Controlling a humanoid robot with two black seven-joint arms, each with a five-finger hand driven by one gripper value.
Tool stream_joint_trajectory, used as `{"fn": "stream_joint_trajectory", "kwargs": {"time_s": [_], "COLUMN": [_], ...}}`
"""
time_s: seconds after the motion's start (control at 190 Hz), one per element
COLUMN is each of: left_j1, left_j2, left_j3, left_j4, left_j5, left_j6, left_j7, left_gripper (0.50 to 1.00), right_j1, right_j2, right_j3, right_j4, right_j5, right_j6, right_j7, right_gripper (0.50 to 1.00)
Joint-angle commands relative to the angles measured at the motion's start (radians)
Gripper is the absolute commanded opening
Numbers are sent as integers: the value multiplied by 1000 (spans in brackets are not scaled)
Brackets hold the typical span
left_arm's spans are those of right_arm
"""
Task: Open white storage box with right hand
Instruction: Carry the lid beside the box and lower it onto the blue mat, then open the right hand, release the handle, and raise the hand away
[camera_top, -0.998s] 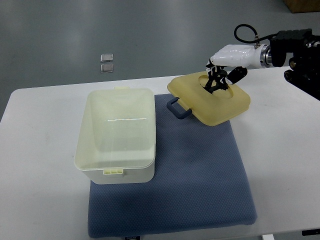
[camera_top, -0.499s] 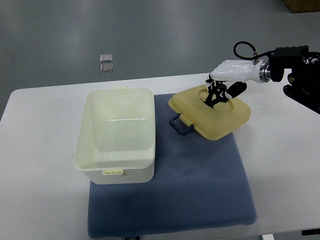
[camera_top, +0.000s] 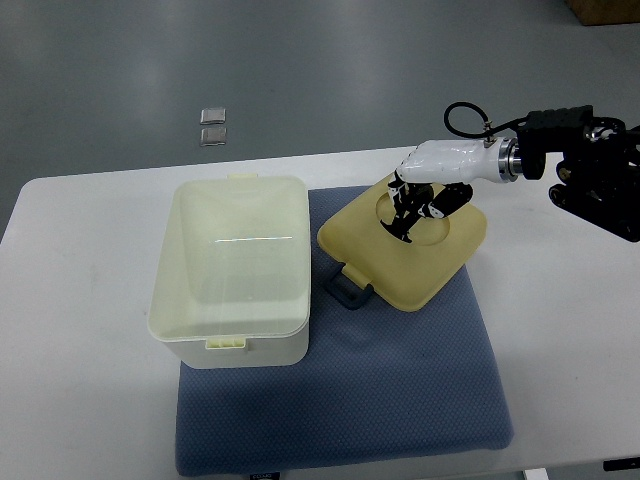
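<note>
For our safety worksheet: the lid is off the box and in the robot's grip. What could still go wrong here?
1. The right robot hand grips the lid only by its centre recess, so it could tilt or slip.
2. The lid's blue latch hangs near the box and might catch its rim.

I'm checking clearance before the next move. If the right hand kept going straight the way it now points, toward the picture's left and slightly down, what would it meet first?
The right hand already grips the lid. Beyond the lid, the open storage box probably comes next, its right wall first, though height is hard to judge from above.
</note>
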Motion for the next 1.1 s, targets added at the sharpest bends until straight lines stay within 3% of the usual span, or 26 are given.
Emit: {"fn": "stream_joint_trajectory", "kwargs": {"time_s": [0.0, 0.704, 0.756, 0.793, 0.804, 0.851, 0.882, 0.993, 1.092], "left_j1": [0, 0, 0, 0, 0, 0, 0, 0, 0], "left_j2": [0, 0, 0, 0, 0, 0, 0, 0, 0], "left_j3": [0, 0, 0, 0, 0, 0, 0, 0, 0], "left_j4": [0, 0, 0, 0, 0, 0, 0, 0, 0], "left_j5": [0, 0, 0, 0, 0, 0, 0, 0, 0], "left_j6": [0, 0, 0, 0, 0, 0, 0, 0, -1], "left_j7": [0, -1, 0, 0, 0, -1, -1, -1, -1], "left_gripper": [1000, 1000, 1000, 1000, 1000, 1000, 1000, 1000, 1000], "right_j1": [1, -2, -2, -2, -2, -3, -3, -2, 0], "right_j2": [0, 22, 22, 22, 22, 22, 22, 22, 20], "right_j3": [-9, -51, -51, -51, -51, -49, -49, -48, -43], "right_j4": [21, 82, 82, 82, 82, 82, 82, 82, 84], "right_j5": [1, 0, 3, 4, 4, 6, 6, 9, 10], "right_j6": [1, 13, 13, 15, 15, 16, 16, 39, 58], "right_j7": [0, 0, 0, 0, 0, 0, 0, 0, 0], "right_gripper": [500, 502, 549, 623, 623, 776, 835, 907, 915]}}
